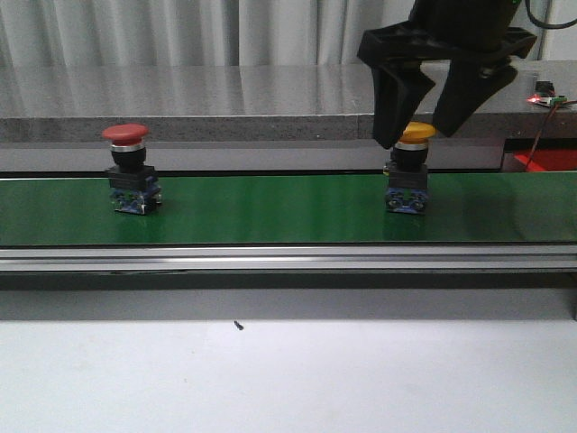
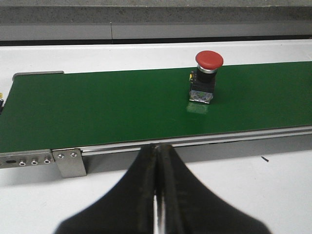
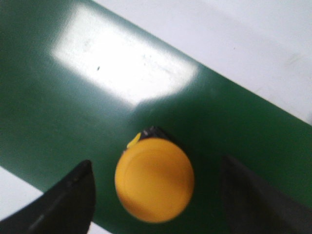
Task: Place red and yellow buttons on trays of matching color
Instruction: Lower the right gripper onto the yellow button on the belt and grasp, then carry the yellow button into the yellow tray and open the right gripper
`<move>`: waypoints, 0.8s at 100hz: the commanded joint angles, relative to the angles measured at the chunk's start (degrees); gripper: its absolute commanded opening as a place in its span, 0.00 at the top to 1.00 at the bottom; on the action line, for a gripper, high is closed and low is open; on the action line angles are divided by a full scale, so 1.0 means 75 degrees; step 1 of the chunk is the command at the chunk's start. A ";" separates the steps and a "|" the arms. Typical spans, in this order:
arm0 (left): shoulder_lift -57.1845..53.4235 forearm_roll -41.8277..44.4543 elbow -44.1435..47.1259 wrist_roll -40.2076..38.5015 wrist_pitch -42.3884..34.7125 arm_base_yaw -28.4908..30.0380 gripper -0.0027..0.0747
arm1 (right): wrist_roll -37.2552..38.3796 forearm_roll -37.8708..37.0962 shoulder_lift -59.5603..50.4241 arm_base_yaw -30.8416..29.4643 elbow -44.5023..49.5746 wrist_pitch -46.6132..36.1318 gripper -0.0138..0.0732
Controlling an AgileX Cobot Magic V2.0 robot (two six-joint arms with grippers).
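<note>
My right gripper [image 1: 416, 133] hangs spread around the yellow mushroom-cap push button [image 1: 408, 170] standing on the green conveyor belt [image 1: 270, 209]; next I must clench on its cap, then lift

Two buttons stood upright on the conveyor belt [image 1: 270, 209], which ran left to right across the front view. One button [image 1: 130, 171] sat toward the left end of the belt; the other button [image 1: 408, 171] sat toward the right, well apart from the first. A metal rail [image 1: 270, 259] ran along the belt's near edge, with the table surface [image 1: 288, 379] before it. A ledge [image 1: 225, 99] lay behind the belt. The right gripper [image 1: 415, 135] hung directly above the right-hand button, one finger on each side of its cap. The left gripper [image 2: 158, 195] sat over the table, before the belt's near edge, with the left-hand button beyond it on the belt.
</note>
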 commanded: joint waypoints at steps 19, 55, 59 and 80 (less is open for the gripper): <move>0.0065 -0.0160 -0.0197 -0.0083 -0.0478 -0.0054 0.99 | -0.0091 0.0053 -0.0055 -0.0035 -0.0259 -0.0404 0.59; 0.0065 -0.0160 -0.0197 -0.0083 -0.0478 -0.0054 0.99 | 0.0146 0.0049 -0.0588 -0.0128 -0.0259 -0.0495 0.78; 0.0065 -0.0160 -0.0197 -0.0083 -0.0478 -0.0054 0.99 | 0.0197 0.0049 -0.0773 -0.0202 -0.0259 -0.0463 0.78; 0.0065 -0.0160 -0.0197 -0.0083 -0.0478 -0.0054 0.99 | 0.0435 -0.0031 -0.1609 -0.0860 -0.0225 -0.0029 0.78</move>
